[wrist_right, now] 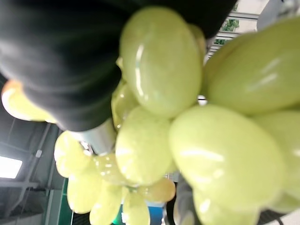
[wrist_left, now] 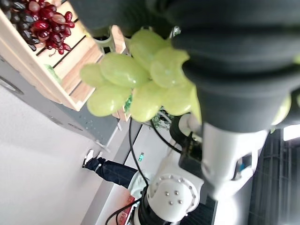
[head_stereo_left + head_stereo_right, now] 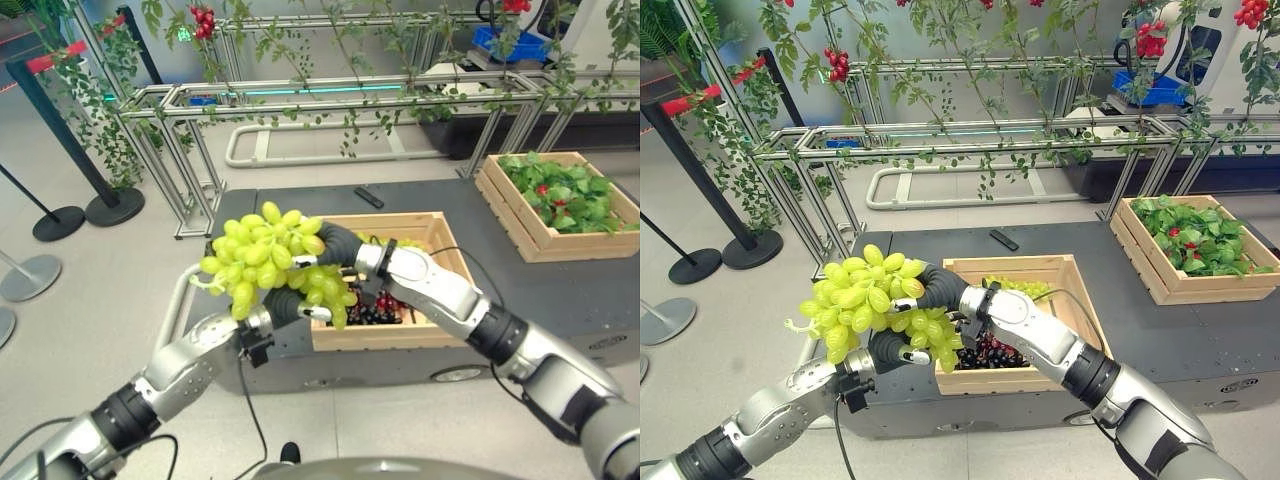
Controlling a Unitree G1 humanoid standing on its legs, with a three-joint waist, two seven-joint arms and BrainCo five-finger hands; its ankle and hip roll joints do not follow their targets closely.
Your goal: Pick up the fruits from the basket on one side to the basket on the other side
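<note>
Above dark tabletop: green grapes lifted clear of wooden crate, left robot hand open beneath and right robot hand curled round bunch at frame centre, dark grapes left inside, transfer barely begun.

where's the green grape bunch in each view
Left eye view: green grape bunch left of centre, between both hands.
Right eye view: left of centre.
Left wrist view: upper middle.
Right wrist view: across most of the picture.
Shared landmark: the wooden crate holding dark grapes.
</note>
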